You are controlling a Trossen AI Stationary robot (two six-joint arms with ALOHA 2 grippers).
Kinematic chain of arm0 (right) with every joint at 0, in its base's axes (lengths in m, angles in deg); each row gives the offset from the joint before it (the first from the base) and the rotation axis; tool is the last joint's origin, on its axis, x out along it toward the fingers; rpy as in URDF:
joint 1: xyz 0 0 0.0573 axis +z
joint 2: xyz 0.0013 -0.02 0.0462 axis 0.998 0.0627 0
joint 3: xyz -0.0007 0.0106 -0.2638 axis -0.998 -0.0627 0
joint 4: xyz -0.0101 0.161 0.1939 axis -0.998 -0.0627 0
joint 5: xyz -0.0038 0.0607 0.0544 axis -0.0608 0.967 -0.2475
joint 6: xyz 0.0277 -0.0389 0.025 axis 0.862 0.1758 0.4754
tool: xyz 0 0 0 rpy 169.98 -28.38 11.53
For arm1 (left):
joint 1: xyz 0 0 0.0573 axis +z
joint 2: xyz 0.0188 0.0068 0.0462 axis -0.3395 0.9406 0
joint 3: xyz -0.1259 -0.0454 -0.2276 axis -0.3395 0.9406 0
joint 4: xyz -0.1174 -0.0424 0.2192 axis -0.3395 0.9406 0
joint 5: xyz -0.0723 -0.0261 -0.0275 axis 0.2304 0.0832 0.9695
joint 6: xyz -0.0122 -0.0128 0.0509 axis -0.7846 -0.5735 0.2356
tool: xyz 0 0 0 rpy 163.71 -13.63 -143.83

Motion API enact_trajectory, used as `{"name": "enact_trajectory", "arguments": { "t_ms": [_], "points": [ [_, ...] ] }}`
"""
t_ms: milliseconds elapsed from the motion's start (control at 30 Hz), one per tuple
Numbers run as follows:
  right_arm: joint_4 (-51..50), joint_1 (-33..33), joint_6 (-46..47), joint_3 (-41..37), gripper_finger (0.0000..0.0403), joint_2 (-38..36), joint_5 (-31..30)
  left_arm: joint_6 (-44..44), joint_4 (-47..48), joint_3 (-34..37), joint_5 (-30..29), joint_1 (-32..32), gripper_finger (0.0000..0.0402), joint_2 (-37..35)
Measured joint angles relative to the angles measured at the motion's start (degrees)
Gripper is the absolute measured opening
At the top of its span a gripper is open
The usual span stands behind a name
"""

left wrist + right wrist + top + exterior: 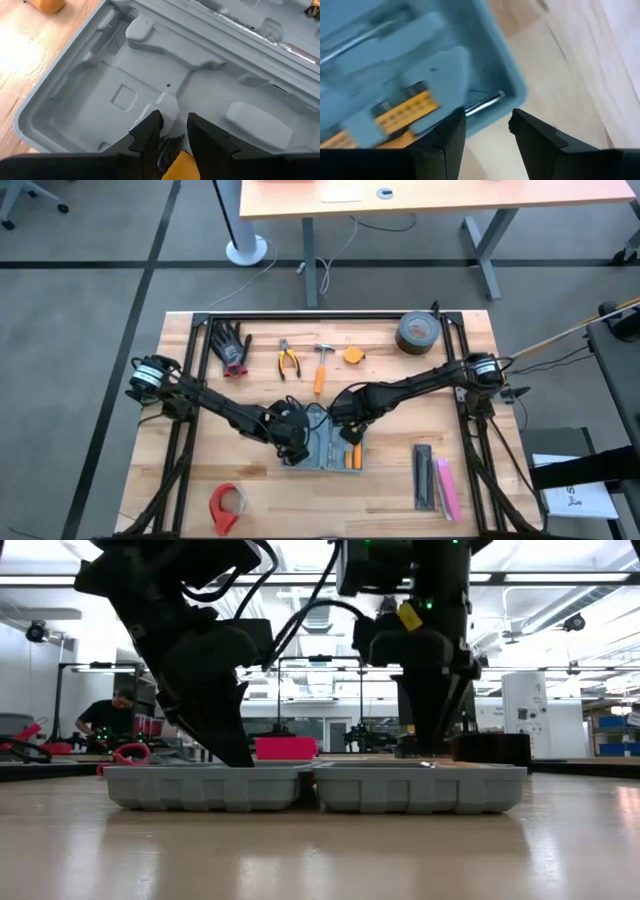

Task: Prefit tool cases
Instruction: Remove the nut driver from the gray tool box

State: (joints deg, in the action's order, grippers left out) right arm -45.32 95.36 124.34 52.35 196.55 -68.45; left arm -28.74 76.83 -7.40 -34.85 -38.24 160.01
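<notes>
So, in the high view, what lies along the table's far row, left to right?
Black and red gloves → pliers → hammer → small orange tape measure → roll of dark tape.

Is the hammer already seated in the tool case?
No, the hammer lies on the table above the open tool case, between the pliers and the tape measure.

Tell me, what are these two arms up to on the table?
Both arms reach into an open grey tool case lying flat mid-table. The left gripper holds a small yellow-handled tool between its fingers over an empty moulded slot. The right gripper hangs at the case's edge, fingers apart, holding nothing. A hammer and pliers lie nearby.
</notes>
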Motion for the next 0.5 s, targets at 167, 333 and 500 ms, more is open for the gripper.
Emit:
{"name": "enact_trajectory", "arguments": {
  "t_ms": [167,333,500],
  "points": [
    [0.4,2.3,-10.7,1.3,0.0154,0.0,0.7,0.0,-0.2,0.0,0.0,0.0,0.0115,0.0],
    [0.6,2.4,-26.2,1.3,0.0161,0.0,2.5,-0.3,-0.4,0.0,0.1,0.0,0.0119,0.0],
    [0.8,2.5,-44.0,1.3,0.0162,0.0,3.9,-0.4,-0.8,0.0,1.5,0.0,0.0115,-0.1]
  ]
}}
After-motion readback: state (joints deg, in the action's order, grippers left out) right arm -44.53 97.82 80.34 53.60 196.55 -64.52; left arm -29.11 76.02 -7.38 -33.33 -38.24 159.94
